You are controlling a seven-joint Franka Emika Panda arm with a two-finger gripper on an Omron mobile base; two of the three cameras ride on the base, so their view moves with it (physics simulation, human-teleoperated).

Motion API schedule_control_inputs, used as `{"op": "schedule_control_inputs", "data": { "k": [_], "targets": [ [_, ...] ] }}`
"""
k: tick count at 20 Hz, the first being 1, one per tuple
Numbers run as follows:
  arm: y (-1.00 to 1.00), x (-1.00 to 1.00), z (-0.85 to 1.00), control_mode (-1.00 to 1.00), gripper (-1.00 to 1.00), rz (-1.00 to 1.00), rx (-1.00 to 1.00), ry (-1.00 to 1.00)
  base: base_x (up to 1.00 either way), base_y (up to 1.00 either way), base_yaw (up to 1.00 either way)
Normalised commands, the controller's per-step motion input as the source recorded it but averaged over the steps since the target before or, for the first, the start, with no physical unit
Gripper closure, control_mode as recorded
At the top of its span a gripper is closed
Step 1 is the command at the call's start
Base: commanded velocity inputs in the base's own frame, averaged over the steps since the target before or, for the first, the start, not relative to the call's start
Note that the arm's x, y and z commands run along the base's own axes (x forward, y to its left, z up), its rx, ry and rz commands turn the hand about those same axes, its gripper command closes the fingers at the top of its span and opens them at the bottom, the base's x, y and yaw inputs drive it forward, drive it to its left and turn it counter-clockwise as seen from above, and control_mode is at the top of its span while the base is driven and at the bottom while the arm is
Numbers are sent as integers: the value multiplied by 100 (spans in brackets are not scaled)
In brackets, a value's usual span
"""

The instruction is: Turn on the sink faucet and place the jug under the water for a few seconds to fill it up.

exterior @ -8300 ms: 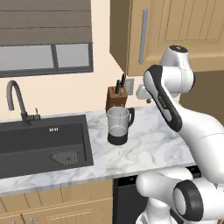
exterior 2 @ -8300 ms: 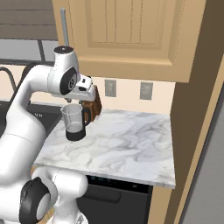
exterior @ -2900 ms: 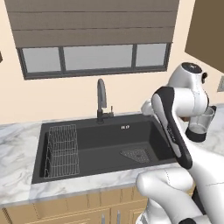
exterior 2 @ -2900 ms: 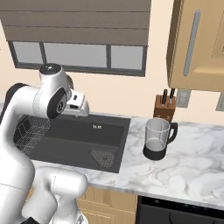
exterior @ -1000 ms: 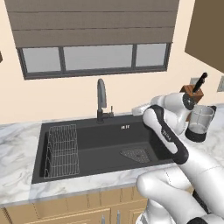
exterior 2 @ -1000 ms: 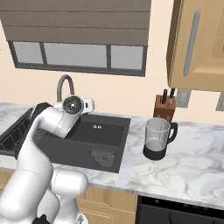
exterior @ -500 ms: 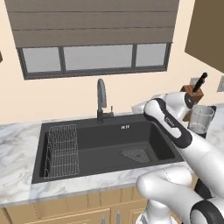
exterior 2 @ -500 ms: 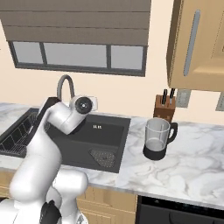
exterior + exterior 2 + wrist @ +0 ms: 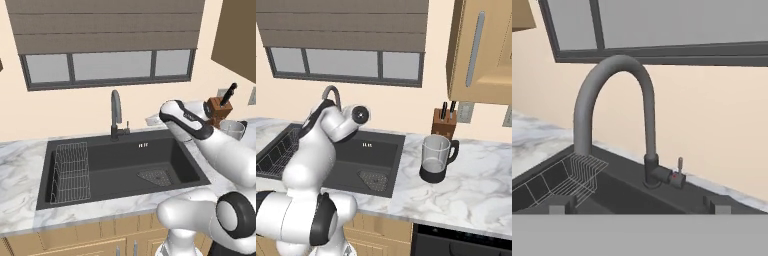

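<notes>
The sink faucet (image 9: 116,114) stands upright at the back rim of the black sink (image 9: 120,167), its arched spout curving over the basin and its small side lever (image 9: 680,164) sticking up from the base. The gripper (image 9: 637,204) faces it from in front, near but apart; the two fingertips (image 9: 561,204) stand wide apart at the bottom of the hand view and hold nothing. A wire rack (image 9: 70,170) sits in the left part of the basin, and a grey drain strainer (image 9: 155,175) lies on its floor. The jug (image 9: 435,158) stands upright on the marble counter (image 9: 471,184) right of the sink, in front of the knife block (image 9: 445,122).
</notes>
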Motion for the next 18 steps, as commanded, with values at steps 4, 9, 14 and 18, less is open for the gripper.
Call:
{"op": "schedule_control_inputs", "data": {
  "k": [4, 9, 14, 18],
  "targets": [
    [0, 31, -38, -100, -100, 9, 0, -3, 0, 0, 0],
    [1, 13, -45, -100, -100, 7, 0, -11, 0, 0, 0],
    [9, 13, -34, -100, -100, 1, 0, -10, 0, 0, 0],
    [21, 18, -19, -100, -100, 0, 0, -7, 0, 0, 0]
  ]
}}
